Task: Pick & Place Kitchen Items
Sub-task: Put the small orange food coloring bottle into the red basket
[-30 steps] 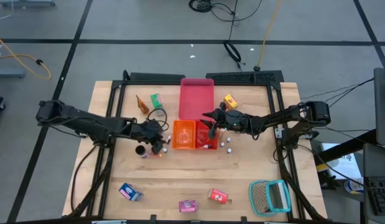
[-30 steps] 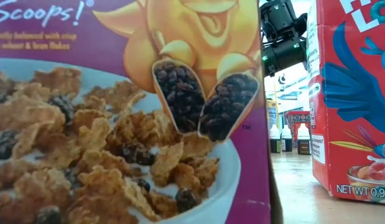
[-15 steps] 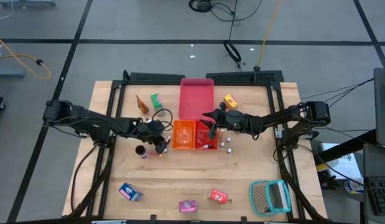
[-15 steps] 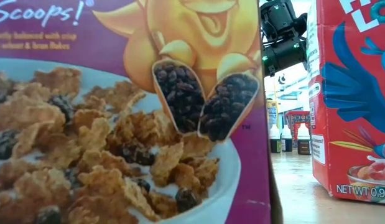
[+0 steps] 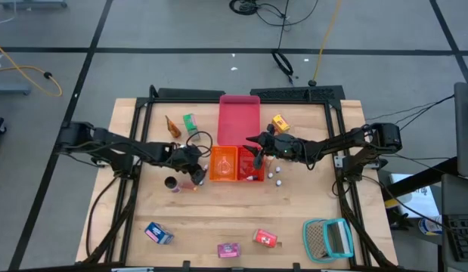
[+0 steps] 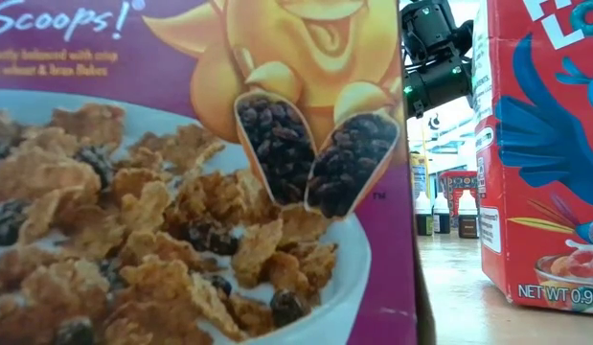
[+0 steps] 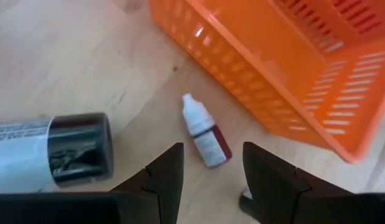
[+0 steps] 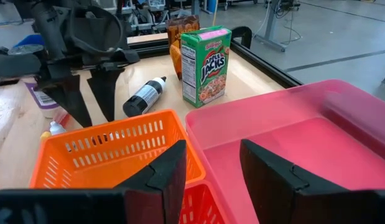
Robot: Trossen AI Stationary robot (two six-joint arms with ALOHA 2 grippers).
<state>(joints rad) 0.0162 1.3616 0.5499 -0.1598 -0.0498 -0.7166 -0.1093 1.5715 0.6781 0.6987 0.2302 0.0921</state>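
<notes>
Looking like a robotics lab or workshop. Wooden bench (image 5: 218, 219) sitting in a black metal frame (image 5: 241, 94) on a grey concrete floor (image 5: 181, 30) crossed by dark lines. Cables (image 5: 283, 60) and a yellow cord (image 5: 22, 68) trailing across the floor beyond the far edge. More machinery and stands (image 8: 148, 9) crowding the open hall behind the bench in the right wrist view.

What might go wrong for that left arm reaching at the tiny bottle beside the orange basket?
Two risks, I'd guess. The little white dropper bottle lies flat on the wood between the left pincer's open fingers, so it may roll or squirt aside when they close. The orange basket sits close by, and one finger might bump its wall. The dark-capped bottle lying nearby might also get nudged.
</notes>
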